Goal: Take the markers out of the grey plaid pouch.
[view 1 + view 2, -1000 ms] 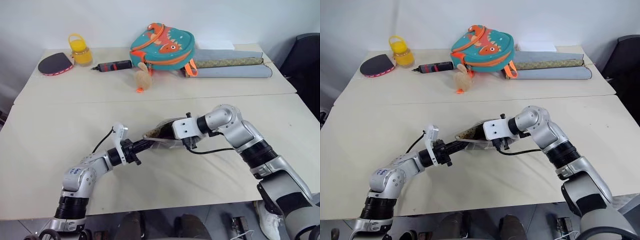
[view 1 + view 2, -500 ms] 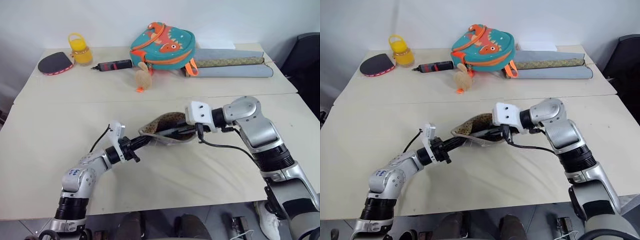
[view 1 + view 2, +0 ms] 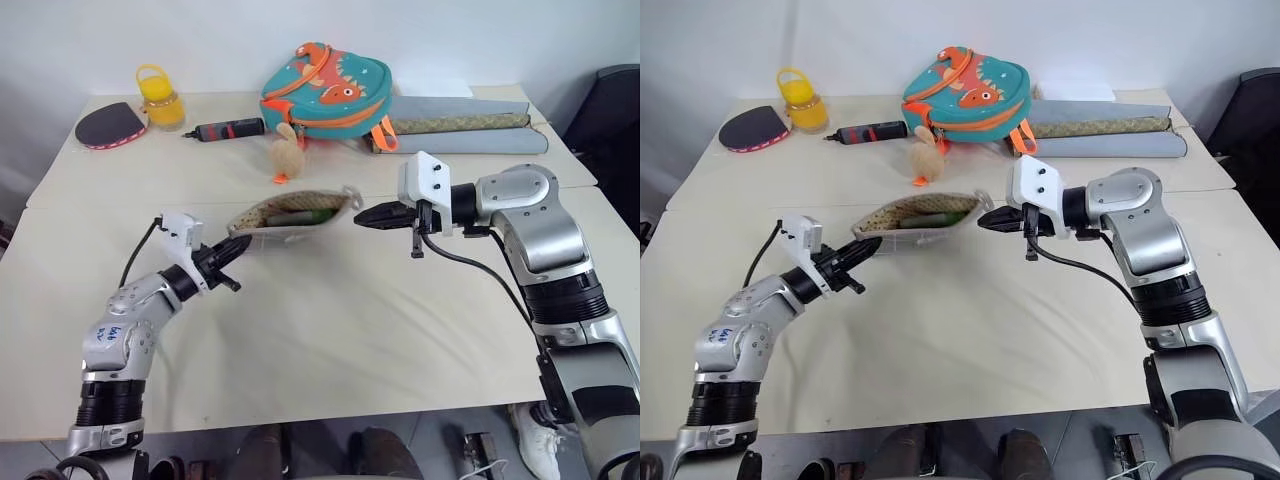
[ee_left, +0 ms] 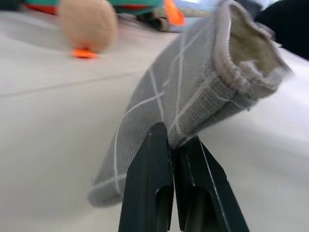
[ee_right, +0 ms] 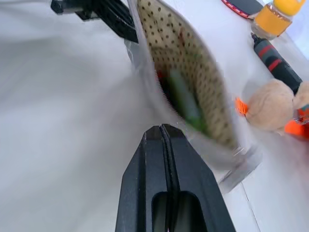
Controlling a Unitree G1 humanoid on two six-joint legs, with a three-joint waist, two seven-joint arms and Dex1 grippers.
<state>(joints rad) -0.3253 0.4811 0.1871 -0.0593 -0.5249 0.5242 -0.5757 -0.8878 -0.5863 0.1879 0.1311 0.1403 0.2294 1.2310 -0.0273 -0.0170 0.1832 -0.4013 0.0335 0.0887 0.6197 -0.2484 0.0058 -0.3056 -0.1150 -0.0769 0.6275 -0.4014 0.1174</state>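
**Pouch is up off the table, markers haven't come out**

A second ago the grey plaid pouch point(image 3: 290, 213) lay on the table point(image 3: 330, 330) with the right gripper point(image 3: 362, 217) poking in. Now that gripper's out, clenched on nothing, at the pouch's 3 o'clock, just apart. Left gripper point(image 3: 232, 253) has lifted the pouch by its 8 o'clock corner, pinching the fabric. So nothing's extracted; green markers point(image 3: 932, 217) sit inside. Pouch is floppy woven cloth with a white grid and beige dotted lining, mouth gaping up. Markers look slim, smooth plastic.

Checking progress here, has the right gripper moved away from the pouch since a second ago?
Yes. The right gripper came out of the grey plaid pouch, now nearer the backpack.
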